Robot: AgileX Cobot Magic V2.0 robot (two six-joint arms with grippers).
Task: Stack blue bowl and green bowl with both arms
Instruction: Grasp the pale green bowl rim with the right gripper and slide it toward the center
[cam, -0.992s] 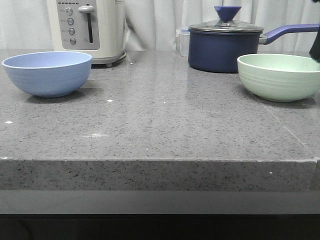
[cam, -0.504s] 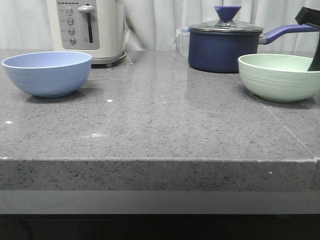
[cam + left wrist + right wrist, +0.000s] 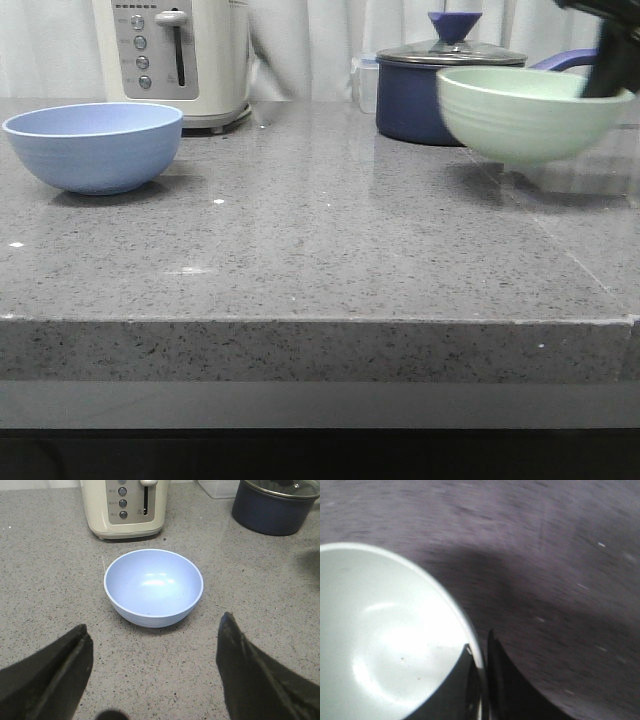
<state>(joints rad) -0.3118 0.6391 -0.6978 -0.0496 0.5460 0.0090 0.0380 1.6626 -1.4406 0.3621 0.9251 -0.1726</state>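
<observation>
The blue bowl (image 3: pixel 94 146) rests on the grey counter at the left, seen from above as the blue bowl (image 3: pixel 153 587) in the left wrist view. My left gripper (image 3: pixel 155 630) hovers open on the near side of it, apart from the rim, with nothing between its fingers. The green bowl (image 3: pixel 528 112) hangs blurred above the counter at the right, over its own shadow. My right gripper (image 3: pixel 481 665) is shut on the green bowl's (image 3: pixel 380 635) rim, one finger inside and one outside. The right arm (image 3: pixel 610 50) shows only at the bowl's far right edge.
A dark navy lidded saucepan (image 3: pixel 440 90) stands just behind the green bowl, its handle pointing right. A cream toaster (image 3: pixel 175 55) stands behind the blue bowl. A small clear container (image 3: pixel 365 82) is beside the saucepan. The counter's front edge (image 3: pixel 320 322) runs across the view.
The right gripper closed in on the green bowl's right rim, then lifted it off the counter and carried it leftward. The blue bowl has not moved.
</observation>
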